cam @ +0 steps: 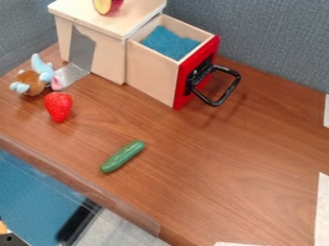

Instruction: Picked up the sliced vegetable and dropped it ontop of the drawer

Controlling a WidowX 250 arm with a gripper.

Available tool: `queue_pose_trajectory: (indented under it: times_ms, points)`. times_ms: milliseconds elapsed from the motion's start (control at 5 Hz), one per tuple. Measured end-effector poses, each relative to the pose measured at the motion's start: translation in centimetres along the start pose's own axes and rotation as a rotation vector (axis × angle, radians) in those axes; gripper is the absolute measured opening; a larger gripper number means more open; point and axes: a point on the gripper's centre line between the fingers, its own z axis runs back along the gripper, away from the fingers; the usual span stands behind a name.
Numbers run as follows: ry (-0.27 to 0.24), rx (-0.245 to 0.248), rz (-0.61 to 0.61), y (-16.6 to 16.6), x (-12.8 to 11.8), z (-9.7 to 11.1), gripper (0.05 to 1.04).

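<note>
A sliced vegetable (103, 6) with a yellow cut face and dark red skin lies on top of the light wooden drawer cabinet (87, 17), at the view's top edge, where part of it is cut off. The cabinet's drawer (151, 72) stands pulled out to the right. It has a red front, a black handle and blue material inside.
A green cucumber (122, 156) lies left of the table's middle. Toward the left are a red strawberry (58, 106) and a brown and light blue plush toy (31, 82). Silver tape (72, 74) runs from cabinet to table. A clear strip (96, 199) follows the front edge.
</note>
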Motion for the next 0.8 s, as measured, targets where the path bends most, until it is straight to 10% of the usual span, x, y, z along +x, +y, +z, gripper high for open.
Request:
queue_pose_trajectory:
  times_ms: [800]
  points:
    - [-0.049, 0.014, -0.079, -0.6, -0.3, 3.1, 1.001]
